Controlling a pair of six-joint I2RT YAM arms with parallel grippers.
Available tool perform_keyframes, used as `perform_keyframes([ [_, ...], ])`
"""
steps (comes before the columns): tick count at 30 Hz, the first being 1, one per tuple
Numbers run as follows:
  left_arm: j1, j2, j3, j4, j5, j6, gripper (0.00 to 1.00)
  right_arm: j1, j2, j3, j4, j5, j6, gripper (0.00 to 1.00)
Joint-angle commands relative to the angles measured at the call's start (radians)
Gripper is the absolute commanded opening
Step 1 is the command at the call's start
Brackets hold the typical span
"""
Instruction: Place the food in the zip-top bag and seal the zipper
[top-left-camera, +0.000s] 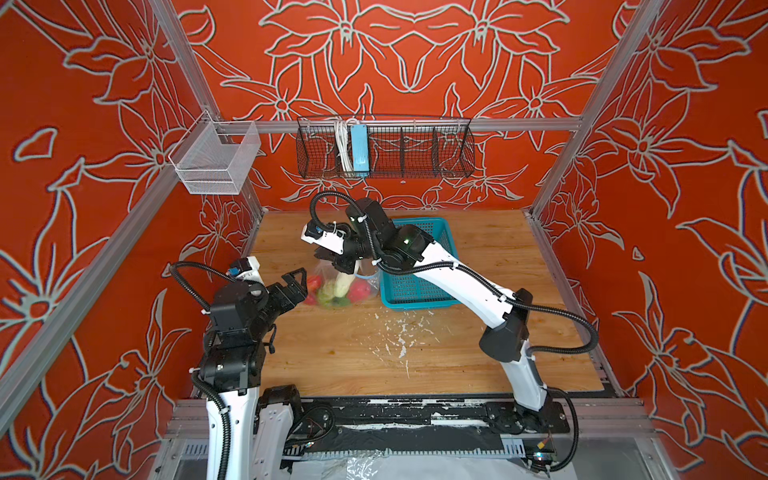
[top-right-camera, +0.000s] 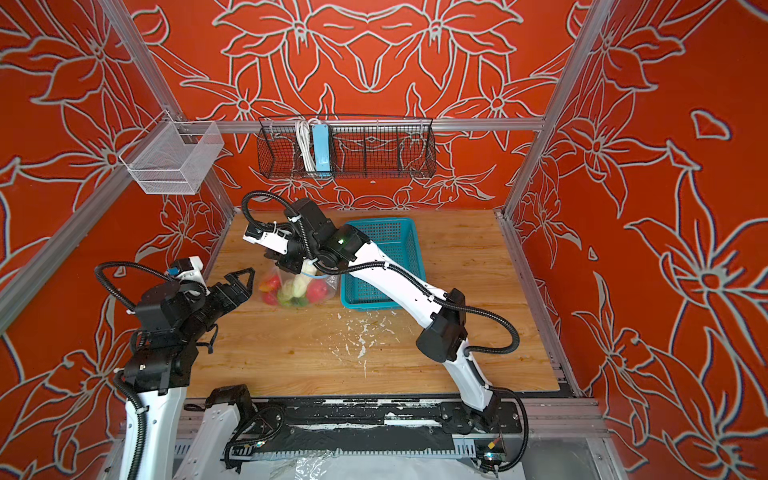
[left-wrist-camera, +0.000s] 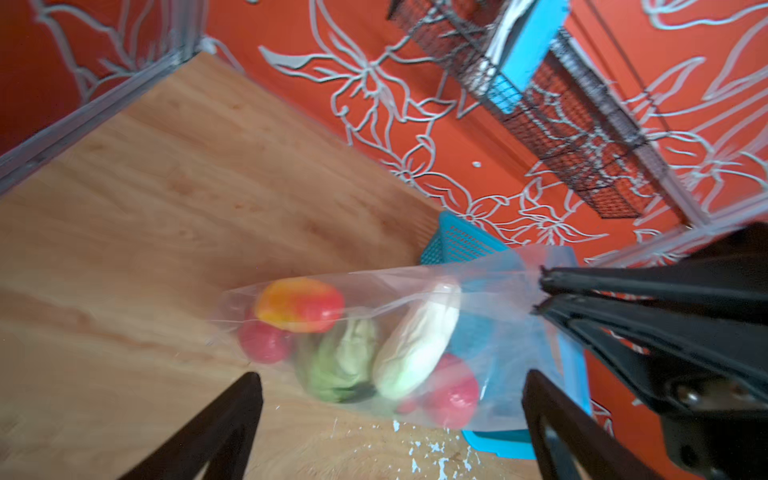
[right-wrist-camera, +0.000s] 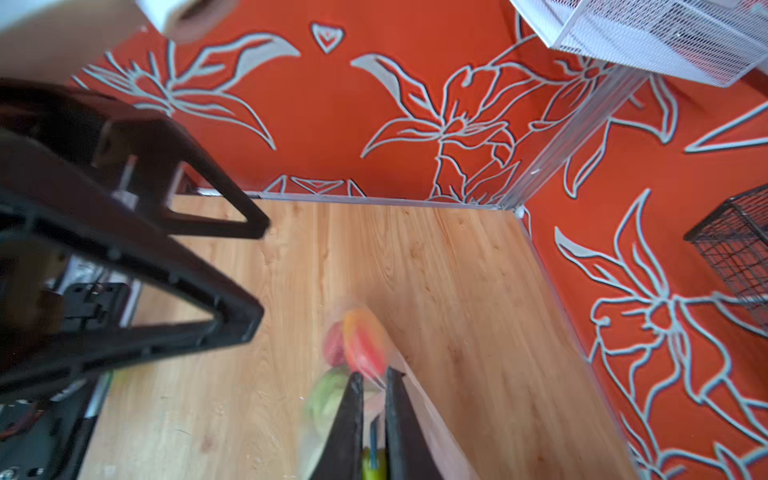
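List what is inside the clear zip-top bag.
Inside the zip-top bag: an orange-yellow mango, a green cabbage, a white cucumber and two red pieces. Anything beneath or behind these is covered.

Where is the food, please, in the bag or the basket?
In the bag: the food shows through its clear plastic.
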Motion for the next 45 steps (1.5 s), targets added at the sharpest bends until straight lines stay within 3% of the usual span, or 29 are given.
perform_keyframes([
  [1,0.003,0.042,-0.005,0.139,0.161,0.064,0.97,-0.016,0.003,0.063,0.02,-0.111,0.081,0.0],
  [16,0.003,0.079,-0.021,0.256,0.354,0.267,0.97,-0.031,0.011,0.12,0.034,-0.16,0.181,0.0],
  [21,0.001,0.084,-0.051,0.283,0.361,0.284,1.0,-0.034,0.017,0.119,0.036,-0.197,0.198,0.0],
  [28,0.001,0.109,-0.052,0.335,0.34,0.259,0.93,-0.034,0.018,0.109,0.03,-0.223,0.199,0.0],
  [31,0.001,0.121,-0.045,0.359,0.347,0.257,0.88,-0.034,0.016,0.108,0.025,-0.234,0.198,0.0],
  [35,0.002,0.129,-0.044,0.381,0.334,0.239,0.74,-0.036,0.011,0.106,0.019,-0.245,0.198,0.0],
  [42,0.001,0.118,-0.074,0.431,0.355,0.216,0.62,-0.039,0.017,0.103,0.019,-0.267,0.215,0.0],
  [45,0.0,0.114,-0.083,0.45,0.373,0.205,0.5,-0.04,0.017,0.103,0.022,-0.273,0.222,0.0],
])
